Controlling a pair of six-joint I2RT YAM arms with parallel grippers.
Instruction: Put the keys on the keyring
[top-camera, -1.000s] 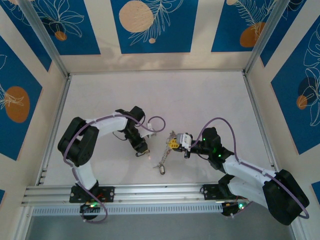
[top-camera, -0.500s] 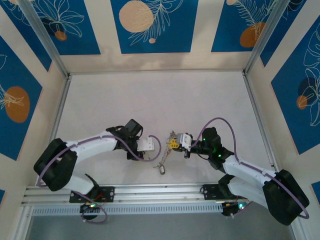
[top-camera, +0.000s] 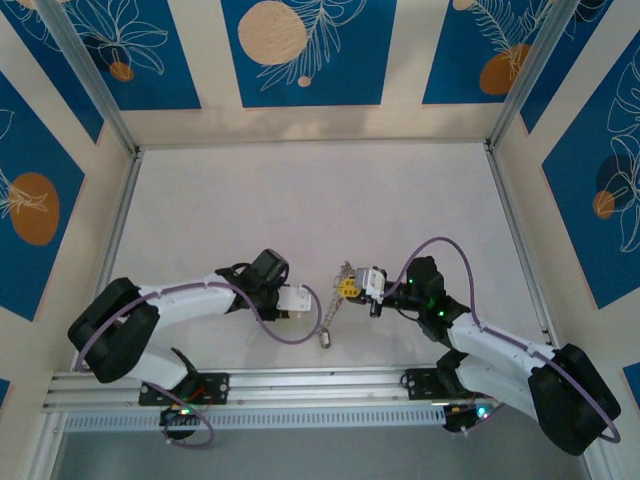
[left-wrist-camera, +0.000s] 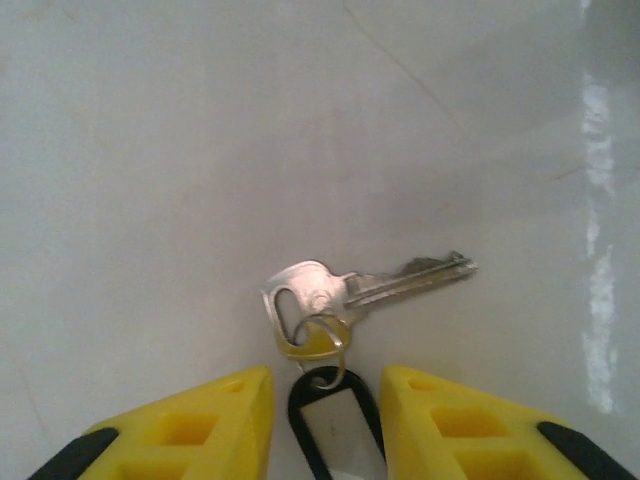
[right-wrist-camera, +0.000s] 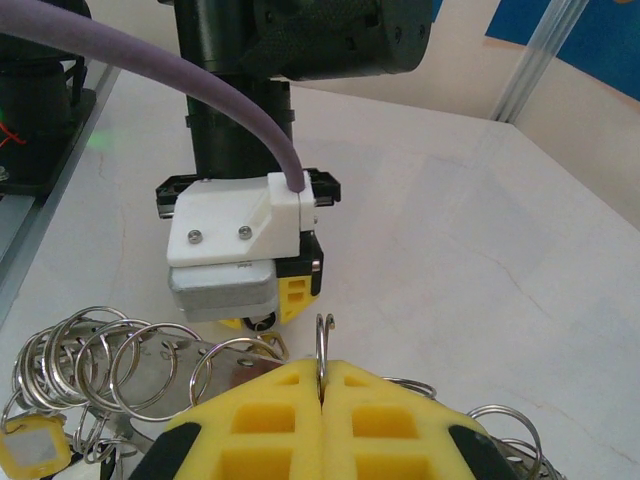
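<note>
We are clenching our right fingers (right-wrist-camera: 322, 420) tight on the keyring (right-wrist-camera: 322, 345). Its thin wire is standing upright out of the seam between them, with a rounded bend showing at the top. Just left of these fingers a cluster of split rings (right-wrist-camera: 100, 365) is fanning out low over the counter (right-wrist-camera: 450, 250), and a small yellow tag (right-wrist-camera: 35, 447) is hanging at the cluster's outer left. More wire loops (right-wrist-camera: 500, 425) are peeking out on the right side of the fingers. Straight ahead of the right fingers, near but apart from them, the white housing (right-wrist-camera: 235, 225) above our left fingers is facing us.

We are holding our left fingers (left-wrist-camera: 200, 425) parted, grasping nothing. A black oval tag (left-wrist-camera: 335, 435) is lying in the gap between them, closer to the right finger, and whether it is touching that finger we cannot tell. Just beyond the fingertips a small ring (left-wrist-camera: 315, 345) is linking the tag to one of the keys (left-wrist-camera: 320, 290). That key is lying flat on the counter, its bow ahead of the gap and its blade pointing off past the right finger.

From above, the bunch of rings and tags (top-camera: 345, 282) is sitting right at the right fingers. A short string of metal pieces (top-camera: 325, 335) is trailing from it toward the near edge, passing between the two sets of fingers.
</note>
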